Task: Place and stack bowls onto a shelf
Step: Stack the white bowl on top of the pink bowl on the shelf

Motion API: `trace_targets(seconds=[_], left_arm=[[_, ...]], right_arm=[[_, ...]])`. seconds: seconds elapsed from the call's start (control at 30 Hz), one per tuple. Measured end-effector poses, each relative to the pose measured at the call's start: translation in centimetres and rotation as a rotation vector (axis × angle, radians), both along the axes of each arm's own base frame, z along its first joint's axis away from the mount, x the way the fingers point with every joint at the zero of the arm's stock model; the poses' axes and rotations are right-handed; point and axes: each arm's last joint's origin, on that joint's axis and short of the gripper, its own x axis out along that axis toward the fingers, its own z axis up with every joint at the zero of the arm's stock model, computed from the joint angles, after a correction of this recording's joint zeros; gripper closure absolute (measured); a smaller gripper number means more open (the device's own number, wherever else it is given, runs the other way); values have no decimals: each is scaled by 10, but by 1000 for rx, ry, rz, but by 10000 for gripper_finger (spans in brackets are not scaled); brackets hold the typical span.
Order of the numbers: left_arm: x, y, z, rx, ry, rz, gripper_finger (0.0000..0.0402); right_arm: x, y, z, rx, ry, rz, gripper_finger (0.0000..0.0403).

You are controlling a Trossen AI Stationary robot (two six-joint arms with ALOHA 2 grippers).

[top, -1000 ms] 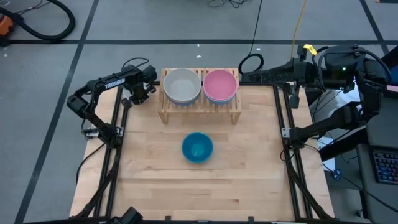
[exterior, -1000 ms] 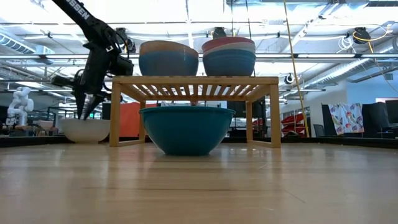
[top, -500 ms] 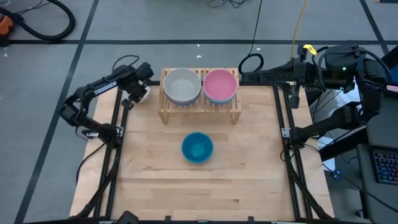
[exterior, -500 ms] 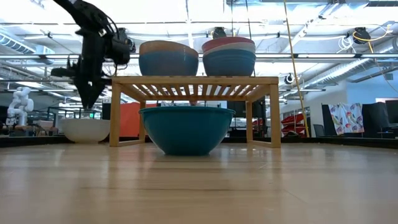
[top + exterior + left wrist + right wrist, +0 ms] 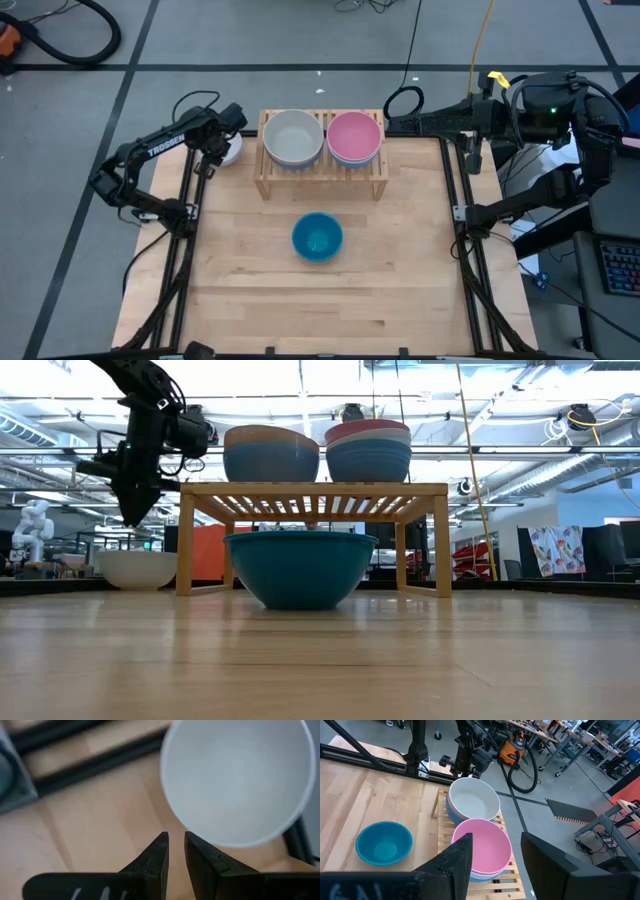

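On the wooden surface (image 5: 400,290), we found the white bowl (image 5: 228,150) beside the shelf (image 5: 320,172), just ahead of and below the left gripper (image 5: 176,851), its fingers narrowly parted and empty, while the right gripper (image 5: 492,852) waited partly open and farther off.

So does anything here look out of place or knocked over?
Nothing spilled or tipped. Two neat stacks sit upright on the shelf. The teal bowl and the white bowl are on the table, not yet shelved. The left pincer hangs above the white one, empty.
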Motion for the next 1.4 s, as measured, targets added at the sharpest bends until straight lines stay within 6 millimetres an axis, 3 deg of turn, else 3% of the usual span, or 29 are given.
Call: trace_targets(seconds=[0.23,0.4,1.4], left_arm=[[-6,-8,-23,-65,34,39,337],[-3,-4,-38,1,-18,29,337],[-3,-3,-35,41,-45,49,337]], right_arm=[[0,0,0,0,0,0,243],[0,0,0,1,-1,0,243],[0,0,0,1,0,0,243]])
